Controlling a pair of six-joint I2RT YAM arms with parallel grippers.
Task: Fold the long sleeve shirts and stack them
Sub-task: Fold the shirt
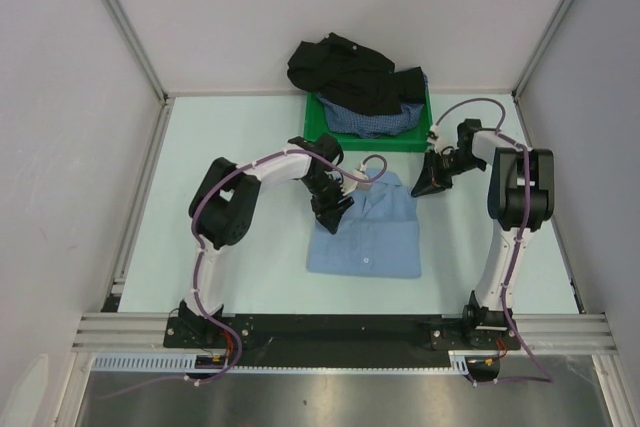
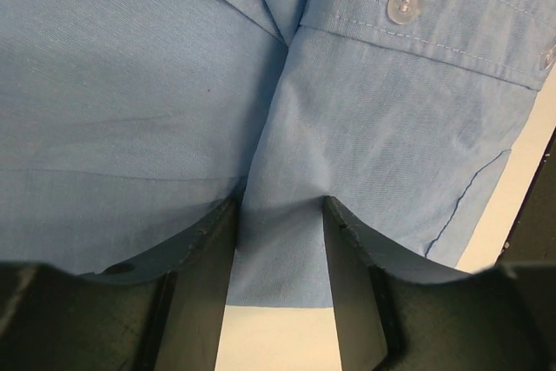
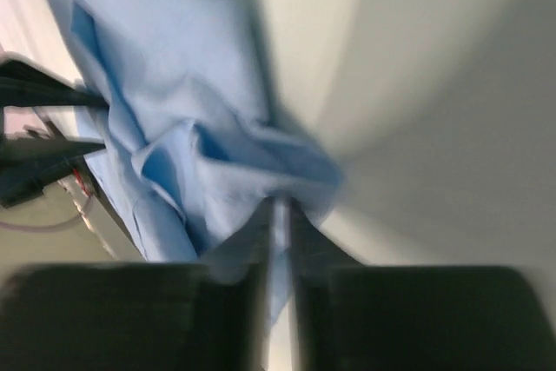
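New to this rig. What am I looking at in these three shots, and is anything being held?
Two robot arms are bolted to the near table edge. The overhead view shows both; the other two come from cameras on each wrist. On the pale table lies a plain light blue cotton button-up shirt. Behind it, a green plastic tray holds a dark-blue checked shirt under a crumpled black shirt. The left tool is closing on a fold of the blue shirt. The right tool is shut on its edge, though that picture is blurred.

top: bright, even, soft shadows | left wrist: sharp | right wrist: motion-blurred
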